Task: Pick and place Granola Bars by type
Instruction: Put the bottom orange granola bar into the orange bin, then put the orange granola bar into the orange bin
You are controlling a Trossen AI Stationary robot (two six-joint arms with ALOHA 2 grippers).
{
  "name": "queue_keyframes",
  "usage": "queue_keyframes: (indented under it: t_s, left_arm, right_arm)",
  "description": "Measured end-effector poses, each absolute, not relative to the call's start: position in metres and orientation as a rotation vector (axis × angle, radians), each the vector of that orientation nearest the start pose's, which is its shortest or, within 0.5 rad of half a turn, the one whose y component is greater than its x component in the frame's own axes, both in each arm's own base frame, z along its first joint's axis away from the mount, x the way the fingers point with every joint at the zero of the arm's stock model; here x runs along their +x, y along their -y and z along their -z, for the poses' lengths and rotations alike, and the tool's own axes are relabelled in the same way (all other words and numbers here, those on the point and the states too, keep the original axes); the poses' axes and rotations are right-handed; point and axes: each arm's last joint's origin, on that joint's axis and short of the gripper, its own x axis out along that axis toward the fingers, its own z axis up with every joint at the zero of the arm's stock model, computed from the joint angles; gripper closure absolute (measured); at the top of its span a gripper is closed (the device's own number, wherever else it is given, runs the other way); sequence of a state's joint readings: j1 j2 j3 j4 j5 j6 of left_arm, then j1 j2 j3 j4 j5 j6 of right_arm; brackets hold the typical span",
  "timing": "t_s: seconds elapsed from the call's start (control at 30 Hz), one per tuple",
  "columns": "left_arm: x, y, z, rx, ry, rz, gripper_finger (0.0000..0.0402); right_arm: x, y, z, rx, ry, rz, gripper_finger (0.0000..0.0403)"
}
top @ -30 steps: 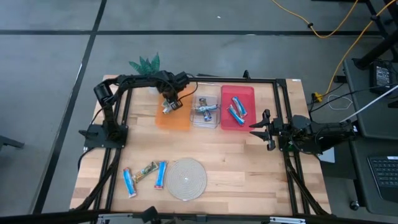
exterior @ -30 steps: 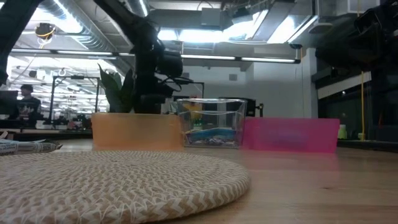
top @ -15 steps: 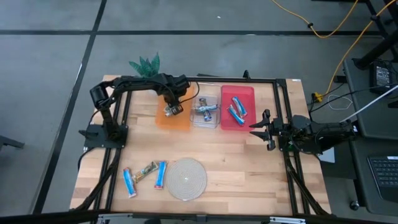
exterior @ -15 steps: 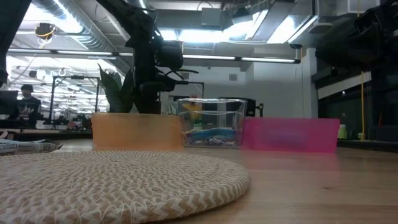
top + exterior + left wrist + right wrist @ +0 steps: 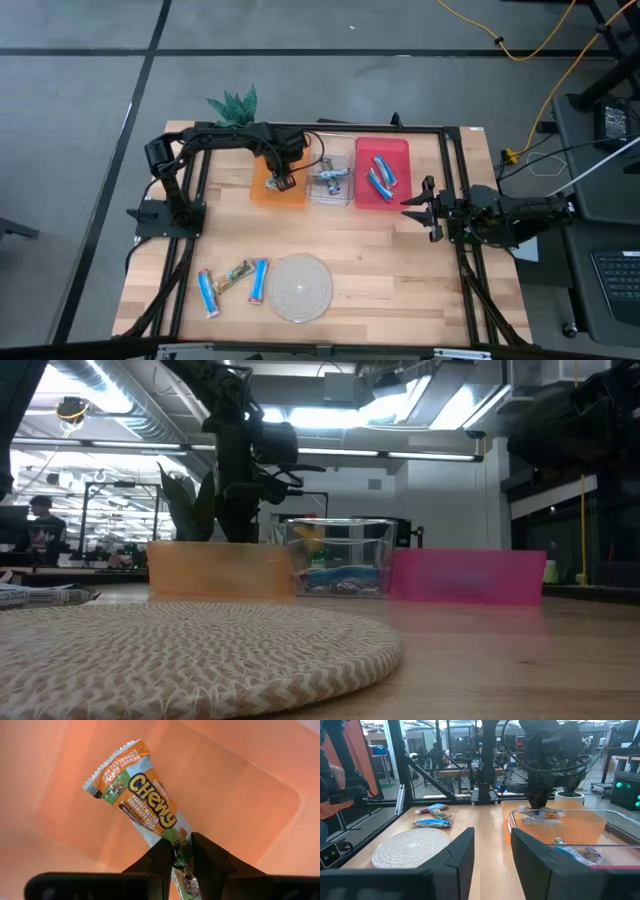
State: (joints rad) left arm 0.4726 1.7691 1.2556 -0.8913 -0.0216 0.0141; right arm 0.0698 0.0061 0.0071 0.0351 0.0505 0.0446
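Note:
My left gripper (image 5: 283,178) hangs over the orange bin (image 5: 277,195), shut on a green-and-tan granola bar (image 5: 145,800) with an orange "Chewy" label. The right wrist view shows that bar (image 5: 541,813) below the gripper, over the bin. Two blue bars (image 5: 208,293) (image 5: 259,281) and a tan one (image 5: 236,275) lie flat on the table at the near left. The clear bin (image 5: 331,195) holds silvery-blue bars, and the red bin (image 5: 381,200) holds blue ones. My right gripper (image 5: 412,205) waits open at the table's right side. My left gripper pinches the bar near one end (image 5: 178,851) between its two fingers, coming from above and pointing down. The rest of the bar sticks out sideways, roughly level, lifted clear above the orange bin's floor.
A round woven mat (image 5: 301,287) lies at the near middle of the table. A green plant (image 5: 235,103) stands behind the orange bin. The three bins stand side by side at the far middle. Bare wood shows between the bins and the mat.
My left gripper has carried the bar a short way toward the table's right and near edges, further over the orange bin, turning a little on the way. It has stayed shut on the bar.

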Motion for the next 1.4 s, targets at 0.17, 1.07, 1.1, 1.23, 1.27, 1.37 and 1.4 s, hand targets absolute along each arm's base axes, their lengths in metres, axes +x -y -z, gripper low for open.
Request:
queue_keyframes:
  t_s: [0.17, 1.07, 1.1, 1.23, 1.27, 1.37, 1.4]
  left_arm:
    - [0.296, -0.147, -0.199, -0.345, -1.365, -0.273, 0.0340]
    - [0.276, -0.120, -0.241, -0.326, -1.357, -0.316, 0.0250]
    - [0.273, -0.117, -0.247, -0.323, -1.340, -0.317, 0.0250]
    - [0.264, -0.102, -0.269, -0.322, -1.272, -0.321, 0.0250]
    - [0.262, -0.098, -0.274, -0.323, -1.257, -0.323, 0.0250]
    - [0.255, -0.084, -0.287, -0.336, -1.217, -0.339, 0.0251]
    - [0.254, -0.078, -0.290, -0.343, -1.208, -0.338, 0.0251]
  right_arm:
    - [0.097, -0.005, -0.169, 0.047, 0.036, -0.020, 0.0271]
    - [0.097, -0.005, -0.169, 0.047, 0.036, -0.020, 0.0271]
    - [0.097, -0.005, -0.169, 0.047, 0.036, -0.020, 0.0271]
    - [0.097, -0.005, -0.169, 0.047, 0.036, -0.020, 0.0271]
    - [0.097, -0.005, -0.169, 0.047, 0.036, -0.020, 0.0271]
    - [0.097, -0.005, -0.169, 0.047, 0.036, -0.020, 0.0271]
    - [0.097, -0.005, -0.169, 0.047, 0.036, -0.020, 0.0271]
